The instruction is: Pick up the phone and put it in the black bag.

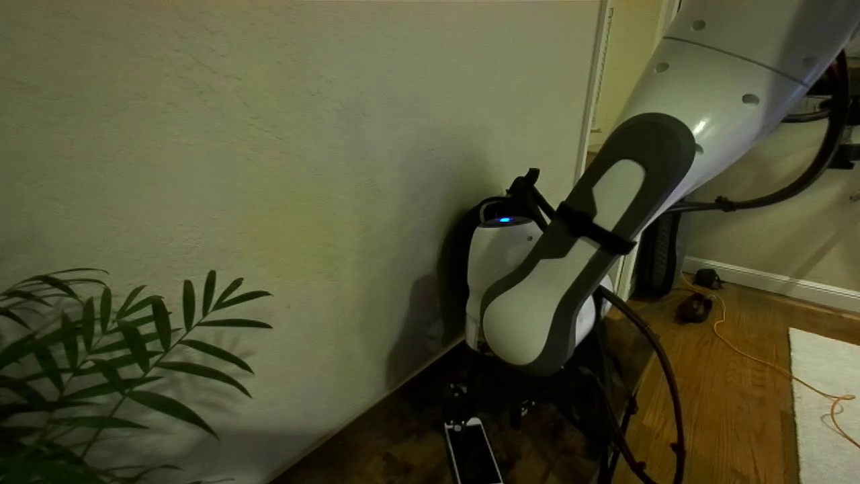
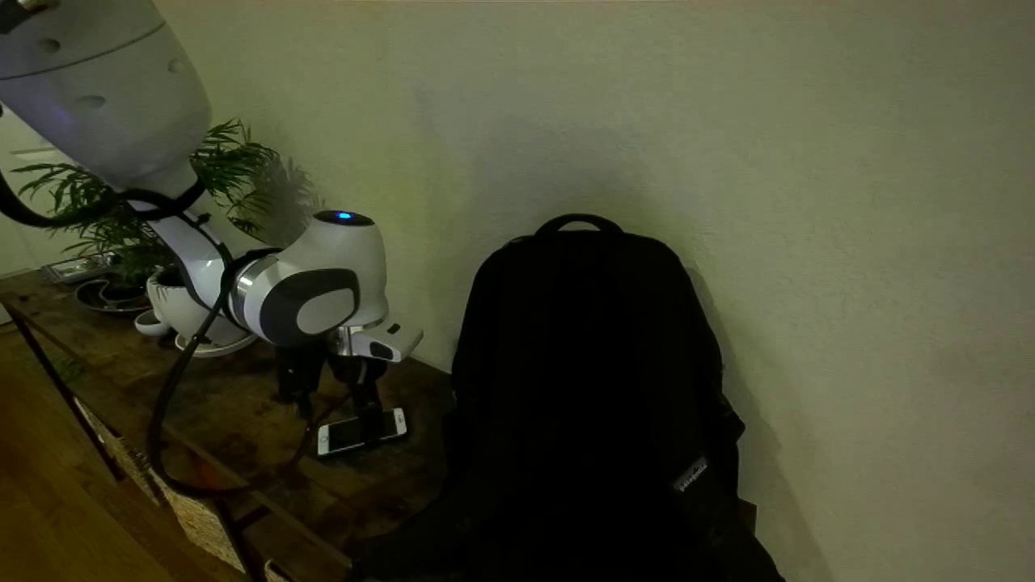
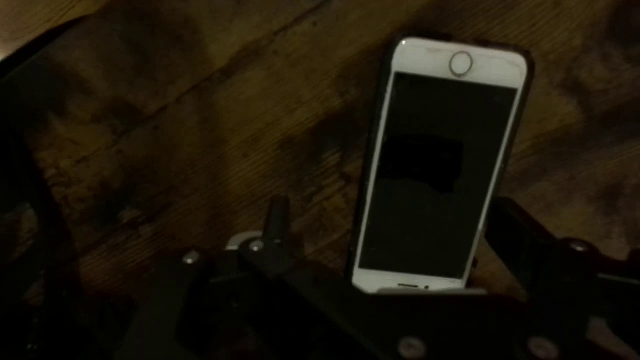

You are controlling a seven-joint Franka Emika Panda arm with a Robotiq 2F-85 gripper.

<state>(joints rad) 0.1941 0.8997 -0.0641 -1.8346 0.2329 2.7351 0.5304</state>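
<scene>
phone (image 3: 425, 230): thin slab, rounded corners, white face, dark glassy screen, ringed round button at top end, dark rim; lies on table (image 3: 215, 145) right of centre in wrist view, lower end partly behind gripper (image 3: 390, 202).
gripper: black linkage, shiny screw heads; fingers spread wider than phone, one each side, no hold on it; can't tell if the finger at frame right touches its edge. Outline murky in both exterior views.
table: brown wood, blotchy grain, seam running diagonally through top half of wrist view.
bag (image 2: 590, 388): upright black fabric, domed top, loop handle, centre of an exterior view; surface detail lost in the black, bottom cut off by frame.
tag (image 2: 690, 474): small pale strip, lower right of bag, lettering too small to be sure of.
arm (image 1: 531, 309): smooth glossy white shells, dark grey trim; runs out of frame at upper right.
pot (image 2: 179, 311): smooth, white, rounded, left side of frame, partly behind arm.
plant (image 1: 134, 336): narrow pointed leaves, lower left, cut off by edge.
wall (image 2: 873, 242): pale, bumpy, fills much of both exterior views.
</scene>
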